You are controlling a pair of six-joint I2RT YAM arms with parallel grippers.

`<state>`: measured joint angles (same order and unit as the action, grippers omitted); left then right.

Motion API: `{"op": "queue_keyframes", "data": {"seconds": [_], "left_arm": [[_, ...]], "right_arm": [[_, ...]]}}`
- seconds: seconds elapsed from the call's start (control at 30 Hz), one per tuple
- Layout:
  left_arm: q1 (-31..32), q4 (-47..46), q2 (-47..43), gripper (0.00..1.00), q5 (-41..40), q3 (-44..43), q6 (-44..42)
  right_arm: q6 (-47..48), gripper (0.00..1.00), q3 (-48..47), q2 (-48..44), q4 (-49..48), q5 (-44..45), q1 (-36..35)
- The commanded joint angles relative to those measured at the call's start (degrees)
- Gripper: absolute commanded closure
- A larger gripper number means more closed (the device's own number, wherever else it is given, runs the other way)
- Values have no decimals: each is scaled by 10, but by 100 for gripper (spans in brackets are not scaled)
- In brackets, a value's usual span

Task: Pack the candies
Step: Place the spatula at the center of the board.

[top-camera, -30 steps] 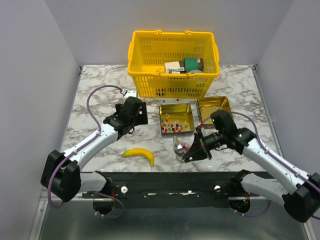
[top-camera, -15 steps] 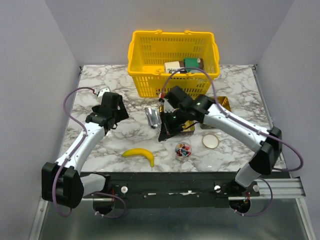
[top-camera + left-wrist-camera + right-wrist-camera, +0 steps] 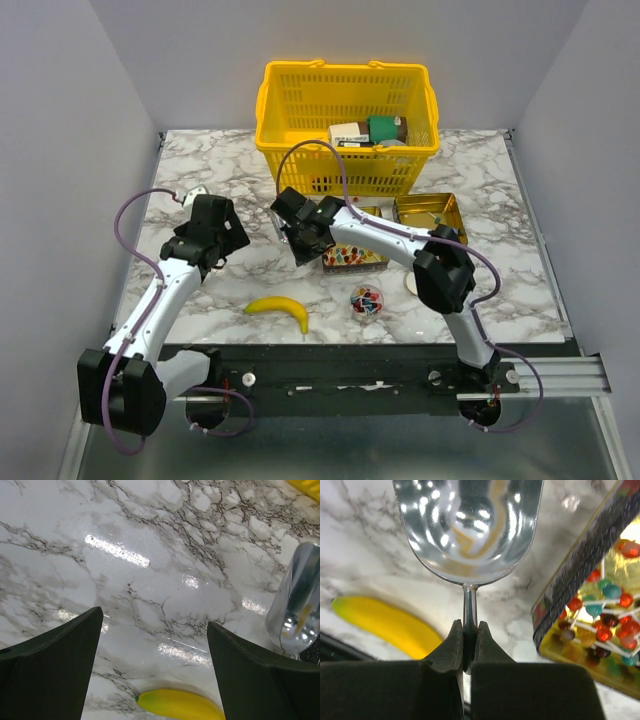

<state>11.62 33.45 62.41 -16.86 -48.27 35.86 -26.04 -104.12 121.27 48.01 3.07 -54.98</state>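
Right gripper (image 3: 470,630) has swung over, clamping the empty metal scoop (image 3: 470,525) beside the tin (image 3: 570,582) of candies (image 3: 624,627); setting it down looks next. Left gripper (image 3: 152,622) gapes.

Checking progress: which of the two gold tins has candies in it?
The left tin, next to the scoop, holds candies; the right tin shows only bare gold.

Left worktop (image 3: 190,170): bare marble around the wide-open left pincer (image 3: 154,625); passage free.
Ahead of it: the scoop (image 3: 470,525), clamped in the right pincer (image 3: 470,630), bars the way.
Centre: right arm (image 3: 385,235) crosses the tin (image 3: 350,258) of candies (image 3: 615,625).
Back: basket (image 3: 345,125) blocks.
Front: gap between banana (image 3: 280,310) and jar (image 3: 366,300).
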Motion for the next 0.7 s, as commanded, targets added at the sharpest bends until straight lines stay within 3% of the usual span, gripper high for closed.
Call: {"op": "queue_keyframes", "data": {"seconds": [0.0,0.17,0.33,0.67], "left_arm": [[-5,6,-2,4,31,9,10],[-5,-8,3,4,61,17,9],[-5,-12,5,3,87,14,-5],[-5,-2,17,2,139,1,-52]], "right_arm": [[19,100,-52,43,-22,60,0],[10,93,-69,70,-14,49,0],[11,77,-69,81,-13,46,1],[-3,65,-38,58,-21,55,1]]}}
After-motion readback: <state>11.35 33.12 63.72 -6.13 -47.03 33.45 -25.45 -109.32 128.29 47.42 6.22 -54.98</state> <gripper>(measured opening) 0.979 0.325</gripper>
